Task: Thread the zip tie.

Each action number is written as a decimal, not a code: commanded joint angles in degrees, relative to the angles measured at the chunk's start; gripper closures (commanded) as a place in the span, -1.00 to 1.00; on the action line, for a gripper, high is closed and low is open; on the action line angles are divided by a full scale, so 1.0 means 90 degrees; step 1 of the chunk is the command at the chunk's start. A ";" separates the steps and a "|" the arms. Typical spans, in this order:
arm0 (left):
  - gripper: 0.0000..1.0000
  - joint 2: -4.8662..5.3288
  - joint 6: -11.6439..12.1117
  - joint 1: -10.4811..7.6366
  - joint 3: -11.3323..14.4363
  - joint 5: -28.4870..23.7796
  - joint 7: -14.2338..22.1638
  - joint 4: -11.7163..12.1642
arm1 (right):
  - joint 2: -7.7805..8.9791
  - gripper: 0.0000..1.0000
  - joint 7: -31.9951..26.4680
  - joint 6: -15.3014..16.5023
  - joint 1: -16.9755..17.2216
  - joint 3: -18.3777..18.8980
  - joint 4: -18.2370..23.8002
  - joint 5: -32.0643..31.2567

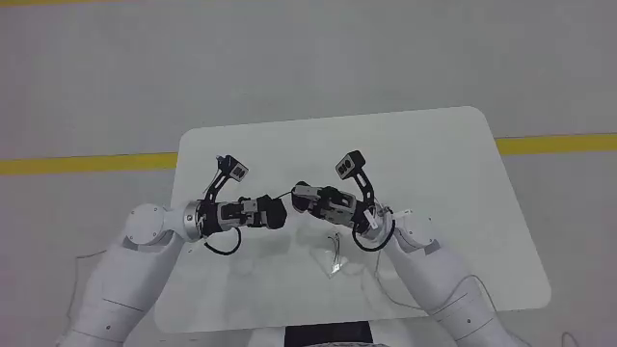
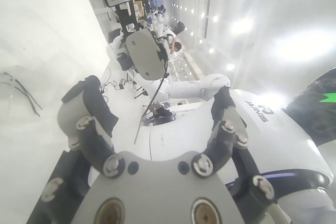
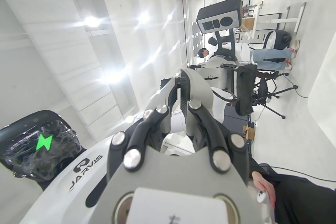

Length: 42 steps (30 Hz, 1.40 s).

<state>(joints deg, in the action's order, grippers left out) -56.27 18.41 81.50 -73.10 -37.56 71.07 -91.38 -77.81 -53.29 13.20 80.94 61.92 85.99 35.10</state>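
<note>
Above the middle of the white table (image 1: pixel 434 173) my two grippers face each other tip to tip. My right gripper (image 1: pixel 302 197) (image 3: pixel 181 80) is shut on the black zip tie (image 2: pixel 158 89), pinching it near one end. From that grip the thin strap sticks out sideways and passes between the fingers of my left gripper (image 1: pixel 277 210) (image 2: pixel 156 91), which is open. Both left fingers (image 2: pixel 89 104) stand well apart from the strap and neither touches it. In the right wrist view one dark left finger (image 3: pixel 245 88) shows just beyond my shut right fingertips.
Several spare black zip ties (image 1: pixel 335 248) (image 2: pixel 23 93) lie in a clear bag on the table, near the front and just under the right arm. The table's bare surface spreads to the back and right.
</note>
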 commanded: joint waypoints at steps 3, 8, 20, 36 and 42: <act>-1.00 -0.0001 -0.0009 -0.0002 0.0005 0.0013 -0.0030 -0.0010 | 0.0000 1.00 -0.0001 0.0001 0.0001 0.0001 0.0002 -0.0003; -1.00 0.0002 0.0049 0.0023 0.0022 0.0074 -0.0239 -0.0083 | 0.0037 1.00 0.0245 -0.0093 0.0033 0.0012 0.0146 -0.0364; 0.06 0.0038 0.0119 0.0047 -0.0058 -0.0091 -0.0157 -0.0071 | 0.0195 1.00 0.0132 -0.0428 0.0095 0.0171 0.0376 -0.1041; 0.46 0.0074 0.0103 0.0048 -0.0028 0.0217 -0.0195 -0.0034 | 0.0269 1.00 0.0187 -0.0599 0.0076 0.0086 0.0484 -0.1578; 0.60 0.0091 0.0074 0.0048 -0.0006 0.0269 -0.0238 -0.0033 | 0.0295 1.00 0.0327 -0.0557 0.0117 0.0051 0.0596 -0.1675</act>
<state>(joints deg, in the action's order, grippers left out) -55.47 19.15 81.94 -73.23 -35.18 68.91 -91.69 -75.22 -50.31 8.11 81.99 62.37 91.27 20.23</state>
